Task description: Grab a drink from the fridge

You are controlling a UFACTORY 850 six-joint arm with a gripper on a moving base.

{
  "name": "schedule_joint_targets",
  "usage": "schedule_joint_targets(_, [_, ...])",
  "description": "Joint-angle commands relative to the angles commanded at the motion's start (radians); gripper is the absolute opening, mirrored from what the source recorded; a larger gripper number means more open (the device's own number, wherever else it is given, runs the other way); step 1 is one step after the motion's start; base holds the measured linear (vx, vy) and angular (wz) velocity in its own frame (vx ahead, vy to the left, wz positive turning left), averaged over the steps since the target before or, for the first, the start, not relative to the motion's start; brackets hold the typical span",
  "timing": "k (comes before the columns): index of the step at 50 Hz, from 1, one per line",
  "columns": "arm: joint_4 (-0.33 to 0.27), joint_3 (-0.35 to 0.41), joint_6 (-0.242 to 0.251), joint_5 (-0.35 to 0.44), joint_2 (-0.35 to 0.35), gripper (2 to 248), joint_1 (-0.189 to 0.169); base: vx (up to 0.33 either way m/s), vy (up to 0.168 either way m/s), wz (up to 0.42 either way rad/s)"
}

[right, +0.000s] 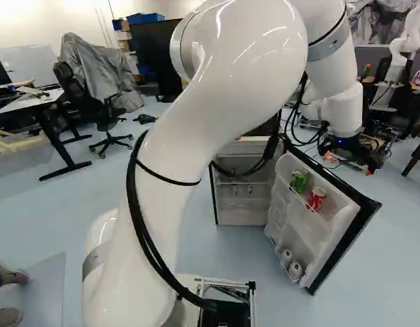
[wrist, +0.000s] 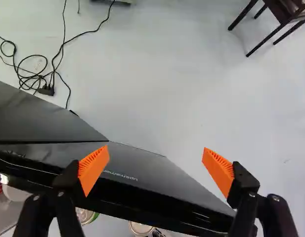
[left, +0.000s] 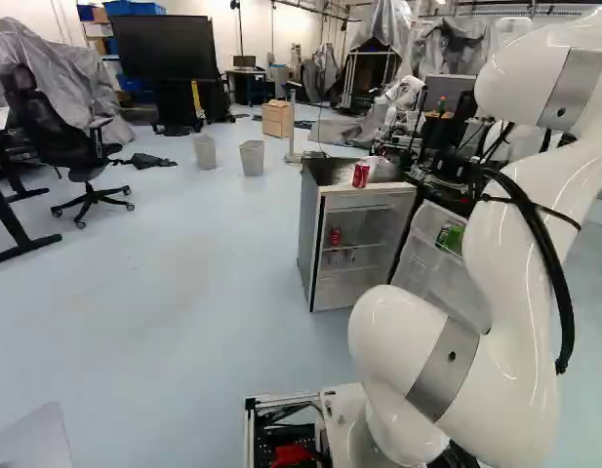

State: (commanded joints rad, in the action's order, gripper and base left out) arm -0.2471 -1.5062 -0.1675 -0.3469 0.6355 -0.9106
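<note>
Beyond the door in the right base view, my gripper (right: 349,164) points downward. In the wrist view the gripper (wrist: 155,170) is open, with the dark fridge door (wrist: 137,185) crossing below and between its fingers; contact is unclear. The fridge (left: 305,239) stands open. Its door (right: 339,235) holds a green can (right: 299,180) and a red can (right: 316,199) on the upper shelf, with two pale cans (right: 295,270) lower down. One red can (left: 361,175) stands on top of the fridge, another red can (left: 335,236) inside. Nothing is gripped.
A chair (wrist: 285,12) and a coiled cable (wrist: 36,74) lie beyond the door in the wrist view. Another robot (right: 407,44) stands at the back right. Two bins (left: 252,157) and an office chair (left: 81,146) stand left of the fridge.
</note>
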Motion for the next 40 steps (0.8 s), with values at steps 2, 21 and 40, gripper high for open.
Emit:
schedule_joint_targets(2, [0.0, -0.001, 0.0, -0.001, 0.004, 247, 0.0, 0.0, 0.0, 0.0])
schedule_joint_targets(21, [0.0, 0.005, 0.0, -0.003, 0.006, 247, -0.002, 0.0, 0.0, 0.0])
schedule_joint_targets(40, [0.0, 0.051, 0.0, -0.003, -0.026, 247, -0.005, 0.0, 0.0, 0.0])
